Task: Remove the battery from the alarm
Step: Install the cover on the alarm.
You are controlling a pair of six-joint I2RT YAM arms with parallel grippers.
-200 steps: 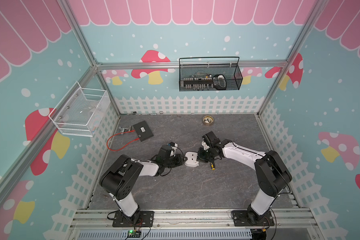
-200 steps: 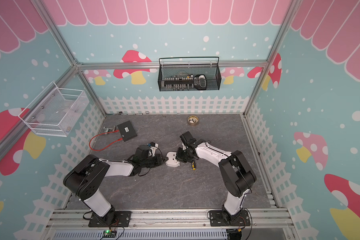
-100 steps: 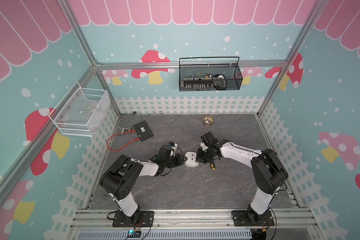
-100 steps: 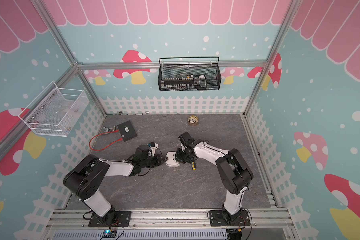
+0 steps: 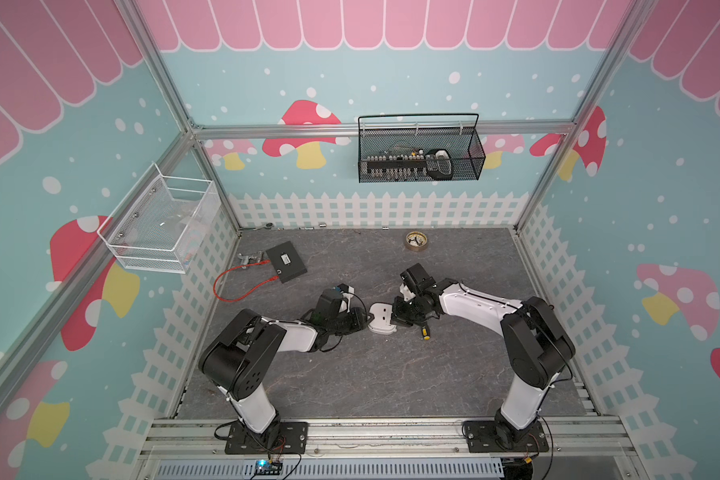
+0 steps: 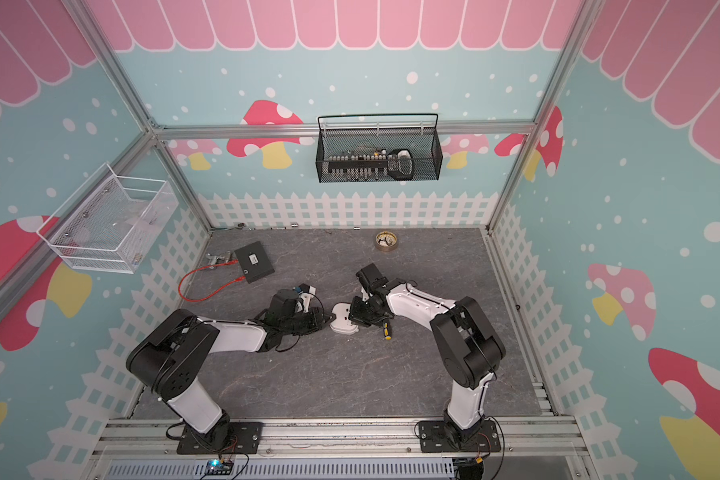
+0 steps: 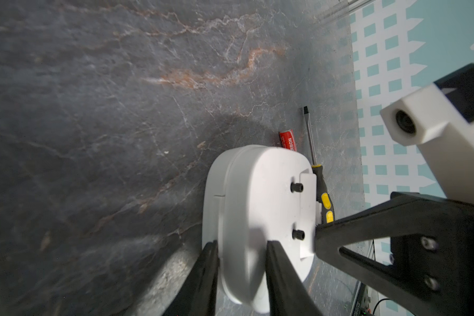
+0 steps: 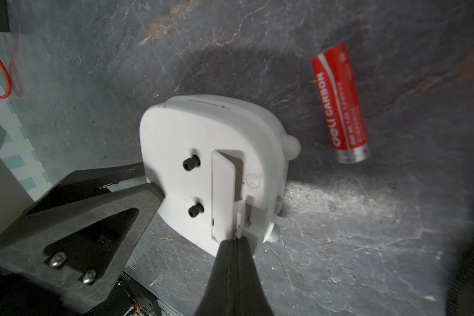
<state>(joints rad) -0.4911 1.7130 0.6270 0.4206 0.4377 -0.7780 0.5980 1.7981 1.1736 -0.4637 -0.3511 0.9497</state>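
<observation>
The white alarm (image 5: 381, 319) (image 6: 344, 319) lies face down mid-table, its plain back with two black knobs showing (image 8: 203, 142) (image 7: 257, 191). My left gripper (image 7: 241, 246) (image 5: 366, 320) is shut on the alarm's rim, one finger on each side. My right gripper (image 8: 234, 239) (image 5: 395, 318) is shut with nothing in it, and its tips touch the edge of the rectangular recess in the back. The red battery (image 8: 340, 104) (image 7: 288, 140) lies loose on the table beside the alarm, apart from it. In both top views the right arm hides the battery.
A black-and-yellow screwdriver (image 5: 425, 331) (image 7: 311, 142) lies just right of the alarm. A brass disc (image 5: 416, 241) sits near the back fence. A black box with a red cable (image 5: 286, 262) lies at the back left. Wire baskets hang on the back wall (image 5: 420, 156) and left wall (image 5: 159, 224).
The right arm has shifted slightly left toward the alarm. The left arm and the alarm have not moved.
</observation>
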